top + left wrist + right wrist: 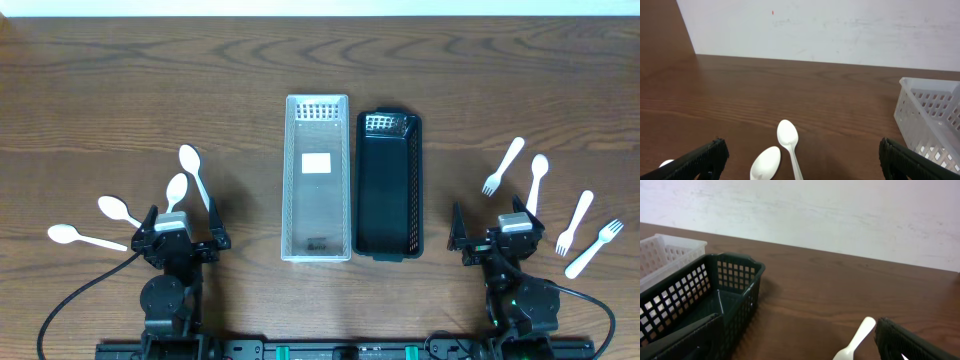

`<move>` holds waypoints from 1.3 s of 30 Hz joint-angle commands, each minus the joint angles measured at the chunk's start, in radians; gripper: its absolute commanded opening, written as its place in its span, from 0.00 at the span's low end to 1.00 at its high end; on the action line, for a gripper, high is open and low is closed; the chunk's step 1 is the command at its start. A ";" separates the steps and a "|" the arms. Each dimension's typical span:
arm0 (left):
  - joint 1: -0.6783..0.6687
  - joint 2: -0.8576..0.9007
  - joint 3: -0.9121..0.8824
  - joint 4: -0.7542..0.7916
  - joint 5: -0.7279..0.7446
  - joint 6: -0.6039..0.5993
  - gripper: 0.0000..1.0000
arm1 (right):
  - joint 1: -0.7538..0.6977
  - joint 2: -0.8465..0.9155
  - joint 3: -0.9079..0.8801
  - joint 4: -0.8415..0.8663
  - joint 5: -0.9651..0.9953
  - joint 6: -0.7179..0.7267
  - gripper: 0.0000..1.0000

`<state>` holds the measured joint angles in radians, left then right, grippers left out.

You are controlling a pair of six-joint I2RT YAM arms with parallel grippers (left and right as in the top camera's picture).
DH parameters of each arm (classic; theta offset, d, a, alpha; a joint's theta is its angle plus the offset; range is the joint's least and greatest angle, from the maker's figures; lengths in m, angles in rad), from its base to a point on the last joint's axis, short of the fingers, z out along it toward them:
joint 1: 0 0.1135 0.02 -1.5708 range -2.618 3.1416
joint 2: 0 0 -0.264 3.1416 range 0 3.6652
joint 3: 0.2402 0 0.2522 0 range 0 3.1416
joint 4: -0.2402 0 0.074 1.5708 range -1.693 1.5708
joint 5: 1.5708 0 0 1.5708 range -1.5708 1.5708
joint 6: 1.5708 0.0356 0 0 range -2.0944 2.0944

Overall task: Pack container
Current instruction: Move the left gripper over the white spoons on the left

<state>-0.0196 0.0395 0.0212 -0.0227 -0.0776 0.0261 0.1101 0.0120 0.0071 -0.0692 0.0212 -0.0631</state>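
Left gripper (182, 215), right gripper (498, 230) at near table (100, 100) edge, both spread wide, holding nothing. 4 spoons (176, 190) by left, forks (574, 222) by right. Clear bin (290, 180) and black bin (419, 180) side by side at centre, nothing packed. Step looks like first pick. Next likely: drop onto nearest spoon handle and pinch thin plastic.

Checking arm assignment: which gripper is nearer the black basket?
Right. The right gripper sits just right of the black basket; the left gripper is past the clear basket, among the spoons.
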 commanded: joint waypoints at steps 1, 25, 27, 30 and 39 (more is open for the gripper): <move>0.005 0.004 -0.016 -0.044 -0.012 -0.001 0.98 | 0.019 -0.005 -0.002 -0.005 -0.003 -0.013 0.99; 0.005 0.004 -0.016 -0.044 -0.012 -0.001 0.98 | 0.019 -0.005 -0.002 -0.005 -0.003 -0.013 0.99; 0.005 0.004 -0.016 -0.044 -0.012 -0.002 0.98 | 0.019 -0.005 -0.002 -0.005 -0.003 -0.013 0.99; 0.005 0.004 -0.016 -0.044 -0.012 -0.001 0.98 | 0.019 -0.005 -0.002 -0.005 -0.003 -0.013 0.99; 0.005 0.004 -0.016 -0.042 -0.012 -0.001 0.98 | 0.019 -0.005 -0.002 0.032 0.014 -0.028 0.99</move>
<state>-0.0196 0.0395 0.0212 -0.0223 -0.0776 0.0261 0.1101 0.0120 0.0071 -0.0494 0.0235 -0.0696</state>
